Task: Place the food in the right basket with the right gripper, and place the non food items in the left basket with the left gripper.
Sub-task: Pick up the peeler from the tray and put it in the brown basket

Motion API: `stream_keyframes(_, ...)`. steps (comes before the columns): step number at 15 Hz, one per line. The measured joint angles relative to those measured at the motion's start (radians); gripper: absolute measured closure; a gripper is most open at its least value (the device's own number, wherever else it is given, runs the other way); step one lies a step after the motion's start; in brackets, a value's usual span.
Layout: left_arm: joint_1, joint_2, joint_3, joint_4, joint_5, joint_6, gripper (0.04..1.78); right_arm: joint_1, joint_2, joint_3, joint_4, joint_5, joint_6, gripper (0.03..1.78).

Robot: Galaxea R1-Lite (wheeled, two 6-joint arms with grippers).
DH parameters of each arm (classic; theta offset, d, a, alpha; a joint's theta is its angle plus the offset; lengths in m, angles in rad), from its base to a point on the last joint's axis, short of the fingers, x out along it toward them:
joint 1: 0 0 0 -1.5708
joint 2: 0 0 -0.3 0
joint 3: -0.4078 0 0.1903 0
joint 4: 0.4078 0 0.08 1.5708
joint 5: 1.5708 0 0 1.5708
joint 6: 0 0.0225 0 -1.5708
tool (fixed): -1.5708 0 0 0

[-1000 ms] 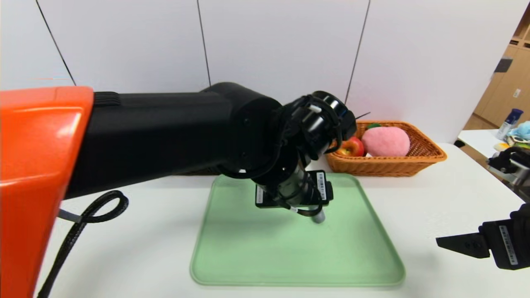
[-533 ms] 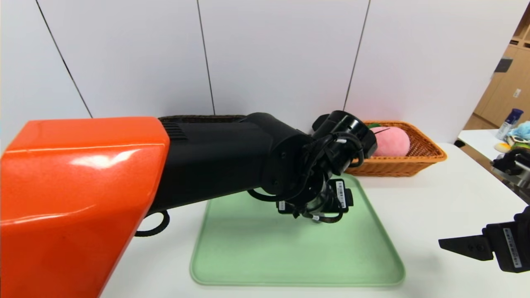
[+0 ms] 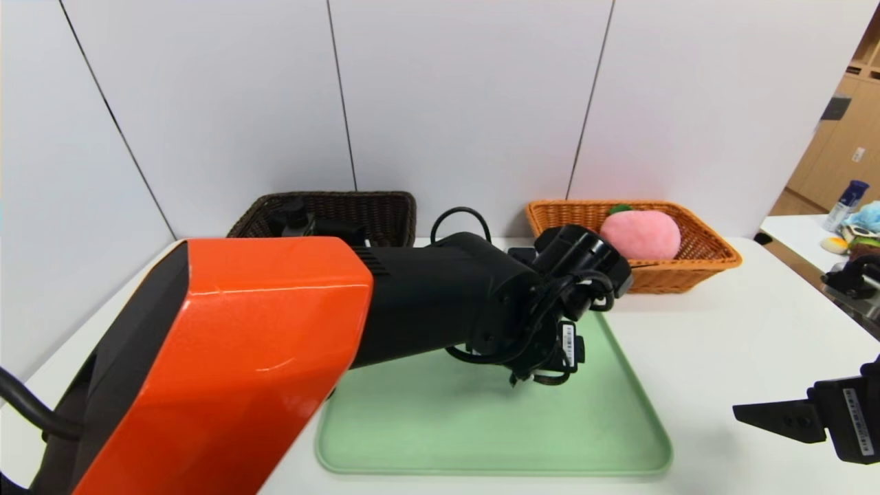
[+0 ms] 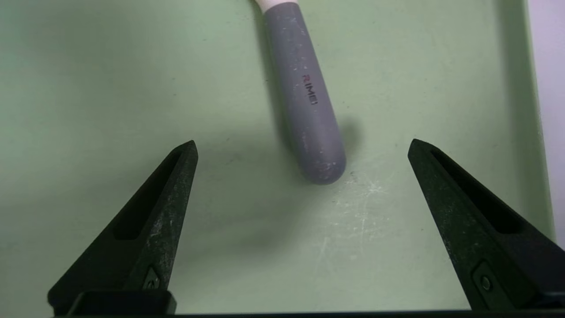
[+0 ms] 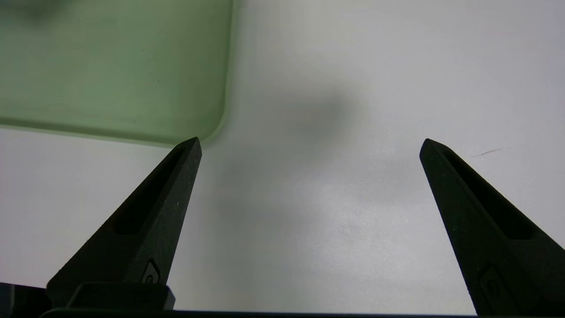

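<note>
- Grey handle of the peeler (image 4: 304, 97) lies flat on the green tray (image 4: 110, 88), just ahead of the left hand (image 4: 302, 148), rounded butt end pointing back between the two fingertips (image 4: 183, 163); nothing touching it yet.
- Left hand: fingers spread wide apart, empty, hovering low over tray w/ the handle roughly centred in the gap, a bit nearer one finger.
- Peeler head mostly out of the wrist view; only a sliver of pale collar shows at the far end of the handle.
- Handling, my guess: light, stiff plastic, matte speckled surface so prob. not too slippery. Round section, though, so it could roll or squirt out if pinched off-centre.
- Where to grab: across the grey handle mid-length, fingers square to its long axis; avoid the tapering butt end & the blade end (can't see blade, treat as sharp/fragile).
- Needs to move fwd a little and drop, since only the handle tip sits in line w/ the fingertips now.
- Right hand (image 5: 309, 145): fingers apart, empty, parked over bare white table (image 5: 353, 198) just off the tray's corner.
- Plush peach (image 3: 639, 234) already sits in the orange-tan basket (image 3: 701, 265), beyond the left hand; dark brown basket (image 3: 385, 213) is beyond it to the left, w/ a dark pump bottle (image 3: 294, 216) showing inside.
</note>
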Motion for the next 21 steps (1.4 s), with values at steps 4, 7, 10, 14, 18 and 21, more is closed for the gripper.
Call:
stream_keyframes(4, 0.001, 0.031, -0.001, -0.022, 0.003, 0.016, 0.13, 0.001, -0.001, 0.010, 0.000, 0.004, -0.004, 0.10)
stream_keyframes(7, 0.001, 0.047, -0.002, -0.035, 0.032, 0.051, 0.13, 0.001, -0.002, 0.021, 0.000, 0.004, -0.007, 0.10)
stream_keyframes(10, 0.001, 0.056, -0.001, -0.049, 0.039, 0.062, 0.13, 0.002, -0.003, 0.027, 0.000, 0.004, -0.008, 0.10)
stream_keyframes(14, 0.003, 0.062, -0.001, -0.044, 0.040, 0.061, 0.30, 0.003, -0.003, 0.027, -0.001, 0.003, -0.009, 0.10)
stream_keyframes(18, 0.002, 0.065, -0.001, -0.036, 0.039, 0.086, 0.82, 0.003, -0.010, 0.023, -0.001, 0.002, -0.011, 0.10)
stream_keyframes(21, 0.001, 0.066, 0.000, -0.034, 0.036, 0.087, 1.19, 0.004, -0.013, 0.023, -0.001, 0.003, -0.011, 0.10)
